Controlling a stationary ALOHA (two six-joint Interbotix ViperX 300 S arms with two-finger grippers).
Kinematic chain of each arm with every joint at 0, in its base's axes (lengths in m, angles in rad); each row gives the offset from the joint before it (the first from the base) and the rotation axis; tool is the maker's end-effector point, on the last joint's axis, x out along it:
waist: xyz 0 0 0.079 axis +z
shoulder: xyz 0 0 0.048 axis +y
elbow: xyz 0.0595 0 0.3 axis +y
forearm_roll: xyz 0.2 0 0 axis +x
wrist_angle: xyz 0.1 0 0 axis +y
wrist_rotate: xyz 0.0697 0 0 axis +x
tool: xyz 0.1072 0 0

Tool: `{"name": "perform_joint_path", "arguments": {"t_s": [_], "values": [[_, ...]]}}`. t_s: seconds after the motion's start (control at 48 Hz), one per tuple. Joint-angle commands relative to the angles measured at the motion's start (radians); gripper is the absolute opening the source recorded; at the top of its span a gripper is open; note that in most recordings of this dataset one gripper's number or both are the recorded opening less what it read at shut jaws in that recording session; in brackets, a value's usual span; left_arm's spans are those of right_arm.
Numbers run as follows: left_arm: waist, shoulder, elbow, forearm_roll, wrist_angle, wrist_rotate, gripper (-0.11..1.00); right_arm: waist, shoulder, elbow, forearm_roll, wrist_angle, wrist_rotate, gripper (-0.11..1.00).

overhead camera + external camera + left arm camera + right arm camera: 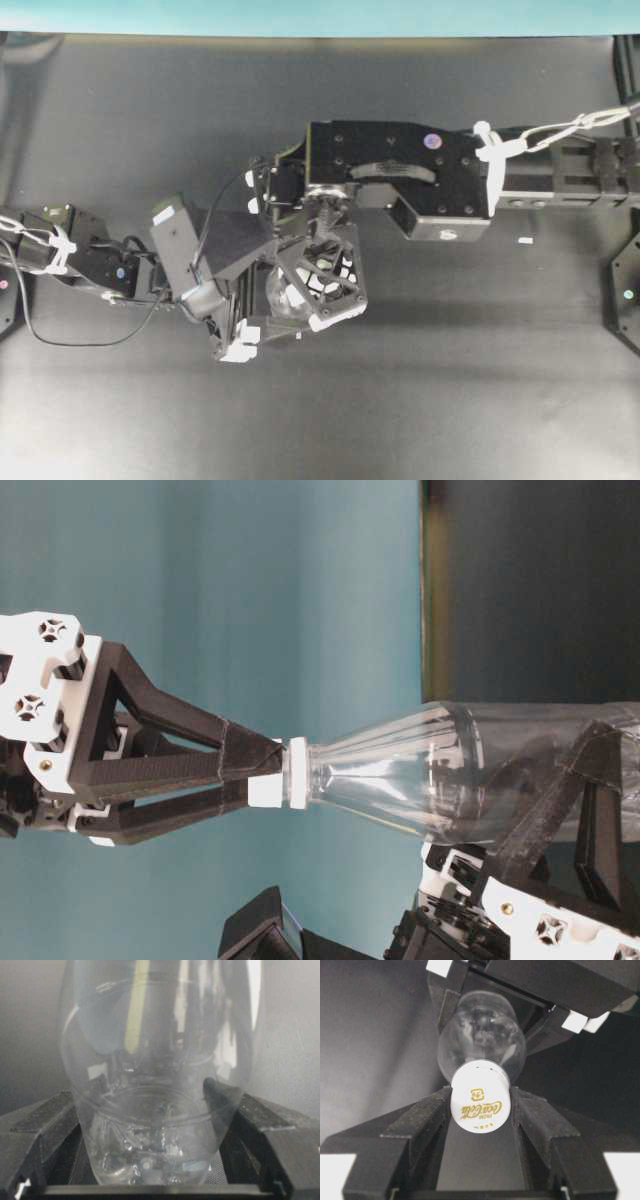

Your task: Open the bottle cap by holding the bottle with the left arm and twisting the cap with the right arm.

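The clear bottle [430, 770] stands upright on the table with its white bottle cap [268, 774] up in the right gripper. My left gripper [150, 1110] is shut on the bottle [150, 1060], with its black fingers [250, 1115] pressing both sides of the lower body. Seen from the right wrist, the right gripper [480, 1110] is shut on the bottle cap [480, 1102], one pad [427, 1115] tight against each side. From overhead, the left gripper [262, 300] and the right gripper [322, 278] meet over the bottle [282, 302] at mid-table.
A tiny white scrap [525, 241] lies on the black table [450, 380] under the right arm [400, 170]. The left arm [90, 260] reaches in from the left edge. A teal wall [300, 15] runs along the back.
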State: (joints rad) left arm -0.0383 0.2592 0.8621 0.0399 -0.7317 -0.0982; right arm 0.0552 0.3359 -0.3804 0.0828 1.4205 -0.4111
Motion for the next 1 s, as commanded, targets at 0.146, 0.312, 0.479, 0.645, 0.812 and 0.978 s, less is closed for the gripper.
{"name": "perform_joint_path", "arguments": {"t_s": [0.146, 0.312, 0.479, 0.645, 0.812, 0.978], "values": [[-0.003, 0.003, -0.008, 0.005, 0.009, -0.003, 0.81, -0.002, -0.028, 0.038, -0.002, -0.046, 0.035, 0.61], [-0.003, 0.003, -0.008, 0.005, 0.011, -0.003, 0.81, -0.003, -0.063, 0.041, -0.005, -0.077, 0.081, 0.79], [0.000, 0.003, -0.009, 0.005, 0.011, -0.003, 0.81, -0.002, -0.121, 0.055, -0.005, -0.074, 0.150, 0.78], [0.000, 0.005, -0.011, 0.005, 0.011, -0.002, 0.81, 0.002, -0.204, 0.114, -0.005, -0.083, 0.202, 0.78], [0.005, 0.003, -0.012, 0.005, 0.011, -0.005, 0.94, 0.006, -0.295, 0.221, -0.005, -0.124, 0.262, 0.78], [0.008, -0.011, -0.012, 0.005, 0.011, -0.003, 0.99, 0.017, -0.382, 0.347, -0.003, -0.224, 0.337, 0.78]]}}
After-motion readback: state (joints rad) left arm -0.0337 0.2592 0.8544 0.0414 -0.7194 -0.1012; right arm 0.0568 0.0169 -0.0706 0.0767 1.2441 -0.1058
